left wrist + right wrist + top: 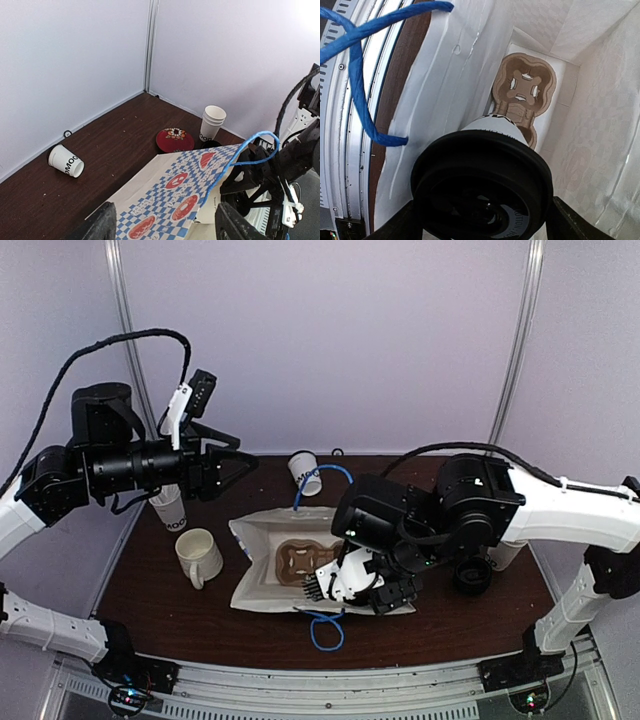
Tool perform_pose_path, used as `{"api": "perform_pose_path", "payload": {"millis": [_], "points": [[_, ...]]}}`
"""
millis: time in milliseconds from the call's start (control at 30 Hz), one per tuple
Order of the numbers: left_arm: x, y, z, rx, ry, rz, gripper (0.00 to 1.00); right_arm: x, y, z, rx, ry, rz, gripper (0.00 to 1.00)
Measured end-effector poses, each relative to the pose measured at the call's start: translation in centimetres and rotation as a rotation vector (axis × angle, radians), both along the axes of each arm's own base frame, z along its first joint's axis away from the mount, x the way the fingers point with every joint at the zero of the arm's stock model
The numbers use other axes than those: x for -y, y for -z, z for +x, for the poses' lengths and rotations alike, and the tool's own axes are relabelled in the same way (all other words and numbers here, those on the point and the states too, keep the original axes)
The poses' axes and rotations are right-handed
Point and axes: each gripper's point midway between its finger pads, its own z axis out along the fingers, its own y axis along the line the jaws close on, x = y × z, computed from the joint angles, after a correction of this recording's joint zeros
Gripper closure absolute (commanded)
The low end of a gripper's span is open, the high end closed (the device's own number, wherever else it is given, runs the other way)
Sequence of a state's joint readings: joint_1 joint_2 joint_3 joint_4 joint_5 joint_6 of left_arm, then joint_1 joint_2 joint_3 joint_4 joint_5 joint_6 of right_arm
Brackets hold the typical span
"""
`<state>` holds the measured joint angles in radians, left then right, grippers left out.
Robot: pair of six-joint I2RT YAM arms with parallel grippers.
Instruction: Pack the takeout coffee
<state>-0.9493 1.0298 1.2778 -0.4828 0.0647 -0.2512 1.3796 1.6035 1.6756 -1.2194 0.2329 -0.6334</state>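
Observation:
My right gripper (352,590) is shut on a takeout coffee cup (482,182), white with a black lid, at the mouth of the white paper bag (262,590). In the right wrist view the cup points down into the bag toward a brown cardboard cup carrier (522,87) on the bag's floor. My left gripper (232,466) is open and empty, high above the table's left side. In the left wrist view its fingers (97,227) frame the bag's checkered side (175,195). A white cup (305,472) lies on its side behind the bag. Another white cup (170,510) stands below the left gripper.
A cream ceramic mug (200,555) stands left of the bag. A loose black lid (472,576) and stacked white cups (212,122) are at the right, with a red plate (175,140) near them. One of the bag's blue cord handles (325,632) hangs over the front.

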Motion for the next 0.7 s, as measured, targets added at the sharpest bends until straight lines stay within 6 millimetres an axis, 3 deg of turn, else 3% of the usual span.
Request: {"api": "perform_pose_path", "payload": {"millis": [100, 367, 567, 700], "points": [[0.2, -0.1, 0.6, 0.025, -0.020, 0.004, 0.30, 0.3, 0.8, -0.4, 0.003, -0.023, -0.031, 0.35], [0.9, 3.8, 3.7, 0.028, -0.120, 0.129, 0.26, 2.6, 2.5, -1.3, 0.010, -0.058, -0.087, 0.34], [0.2, 6.2, 5.2, 0.038, -0.205, 0.181, 0.25, 3.2, 3.1, -0.1, 0.090, -0.044, -0.101, 0.35], [0.9, 7.8, 6.1, 0.026, -0.219, 0.218, 0.25, 3.4, 3.8, 0.6, 0.143, -0.038, -0.108, 0.35]]}}
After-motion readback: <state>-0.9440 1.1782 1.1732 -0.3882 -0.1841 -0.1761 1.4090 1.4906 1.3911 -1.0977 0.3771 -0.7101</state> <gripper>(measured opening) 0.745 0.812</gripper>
